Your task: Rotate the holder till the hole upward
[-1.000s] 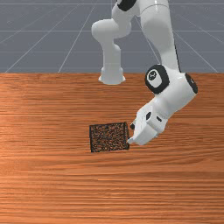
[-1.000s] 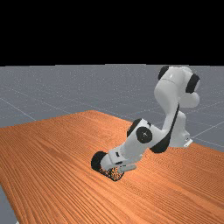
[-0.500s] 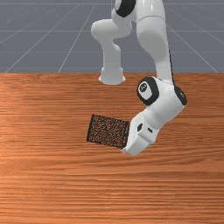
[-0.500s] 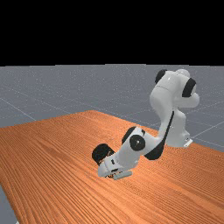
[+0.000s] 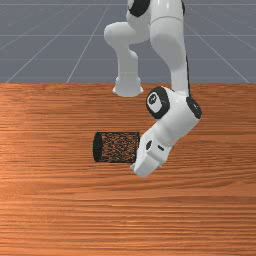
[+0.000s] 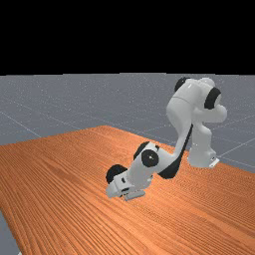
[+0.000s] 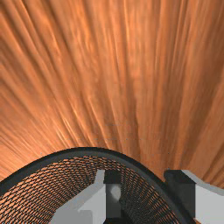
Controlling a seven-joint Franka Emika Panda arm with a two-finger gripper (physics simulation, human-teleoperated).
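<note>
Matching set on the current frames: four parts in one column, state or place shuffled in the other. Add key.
1. Black wire-mesh holder
2. White-and-grey two-finger gripper
3. Orange-brown wooden table
4. White arm base

A. Near the wooden surface's far edge in the front view
B. Tipped over, dark end toward the front view's left
C. One finger inside the mesh rim, one outside
D. Flat, with grain lines

Pairs: 1-B, 2-C, 3-D, 4-A
</note>
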